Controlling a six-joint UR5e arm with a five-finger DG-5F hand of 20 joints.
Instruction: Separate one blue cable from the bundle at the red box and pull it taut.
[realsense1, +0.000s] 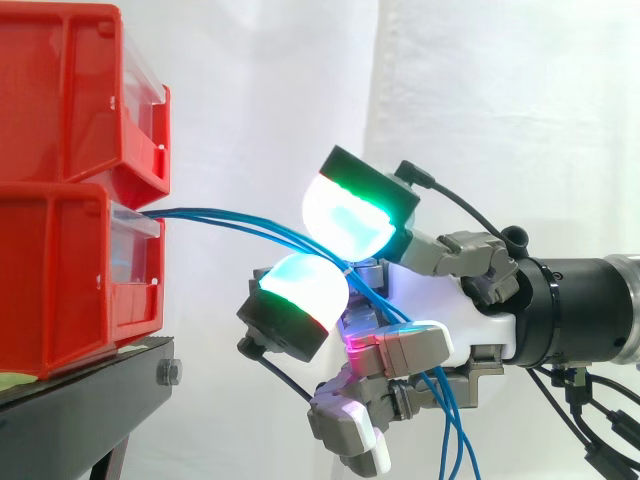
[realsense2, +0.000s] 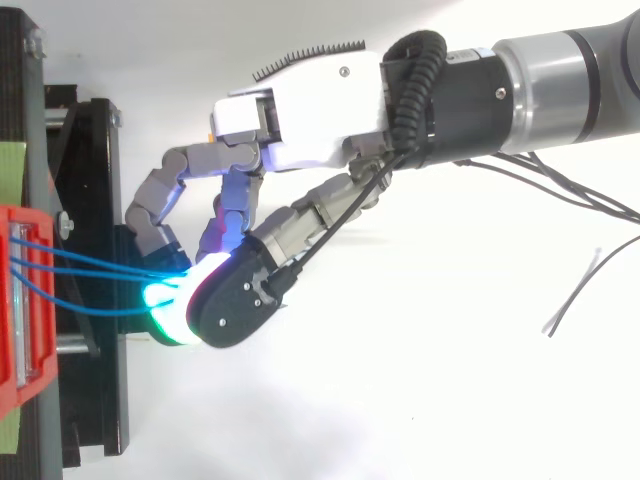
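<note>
At the left edge of the side view, I am logging two bins stacked on a black stand (realsense1: 90, 400): an upper red bin (realsense1: 70, 90) sitting on a lower red bin (realsense1: 60, 280), both standing before a white curtain (realsense1: 500, 100). Item, blue cables (realsense1: 240, 222): several thin strands are leaving the front of the lower red bin and running rightward in a gentle bow, not quite straight. From above I am counting three strands (realsense2: 90, 265), spread apart at the bin and converging toward the robot. Item, hand (realsense1: 470, 335): it is reaching in from the right, clear of the bins, with its fingers curled. Two glowing pads (realsense1: 350, 215), one green-cyan above and one cyan below, are closing against each other with the blue cables passing between them, so I am recording the hand as gripping the bundle rather than a single strand. Past the pads the strands are dropping down across the palm and going out at the bottom edge. In the top view the hand (realsense2: 310, 110) is hanging just past the near edge of the stand.
</note>
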